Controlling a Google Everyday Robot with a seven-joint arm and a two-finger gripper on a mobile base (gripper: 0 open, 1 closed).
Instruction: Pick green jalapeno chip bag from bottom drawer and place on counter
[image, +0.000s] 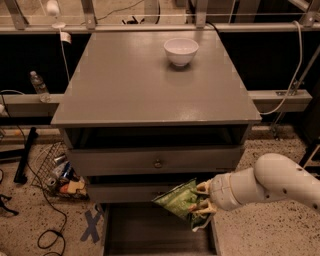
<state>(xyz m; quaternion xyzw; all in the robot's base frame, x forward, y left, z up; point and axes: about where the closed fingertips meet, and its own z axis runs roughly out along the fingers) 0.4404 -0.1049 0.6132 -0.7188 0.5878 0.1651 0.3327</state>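
The bag (176, 199) hangs in the air below the counter's (140, 85) front edge, a little right of its middle. It is lifted clear of the bottom drawer (145, 232), which stands pulled out lowest beneath the counter. The gripper (201, 200) is at the same height below the counter's front right, with its jaws clamped on the bag's right end. Most of the bag sticks out unsupported towards the counter's middle.

The step in hand looks like the carry up to the counter. To do it well, the gripper should probably draw back, away from the counter's front, before rising. A straight lift risks dragging the loose end of the bag across the drawer fronts under the counter or snagging it on the overhanging edge. The grip is on one end of a crinkly bag, so a slow, even rise should help keep it from slipping.

The bowl (181, 51) sits near the counter's back edge, right of centre. The bare front half of the counter looks like the safer place to set the bag down.
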